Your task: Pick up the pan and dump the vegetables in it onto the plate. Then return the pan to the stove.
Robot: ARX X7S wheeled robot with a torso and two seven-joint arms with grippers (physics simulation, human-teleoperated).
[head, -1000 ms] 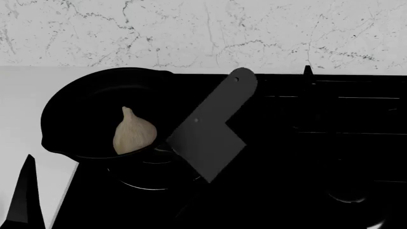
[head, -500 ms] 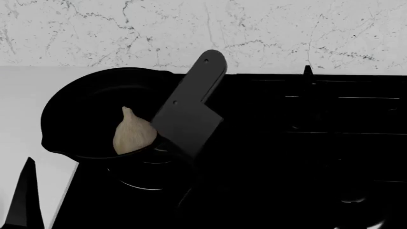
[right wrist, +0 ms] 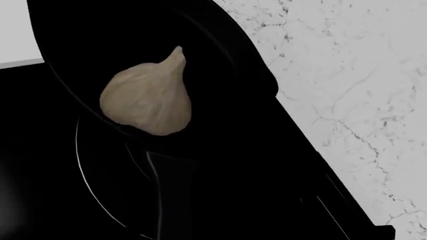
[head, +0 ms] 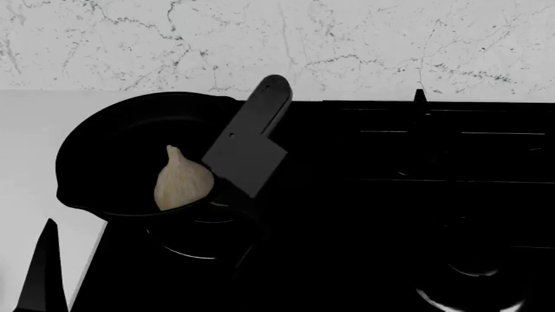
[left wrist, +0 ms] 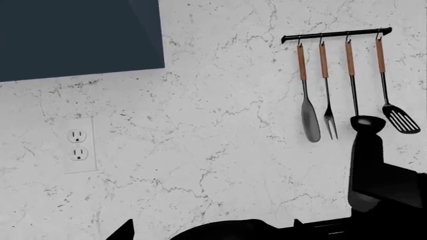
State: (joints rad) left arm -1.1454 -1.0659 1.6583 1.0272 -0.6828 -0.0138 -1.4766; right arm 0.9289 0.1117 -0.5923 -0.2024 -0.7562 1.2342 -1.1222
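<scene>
While head view hides it, right wrist shows pan (right wrist: pixel 220 75) handle, vegetables (right wrist: pixel 148 98), end effector state unclear.

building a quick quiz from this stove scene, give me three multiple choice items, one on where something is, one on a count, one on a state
1. Where is the garlic bulb?
A. in the pan
B. on a plate
C. on the counter

2. How many utensils hang on the wall rail?
A. two
B. four
C. six

3. How does the pan stand?
A. tipped over a plate
B. lifted high
C. level at the stove

Answers:
1 A, the bulb lies inside the pan's black wall.
2 B, four handles hang from the rail in the left wrist view.
3 C, it sits level over the burner, bulb unspilled.
</scene>
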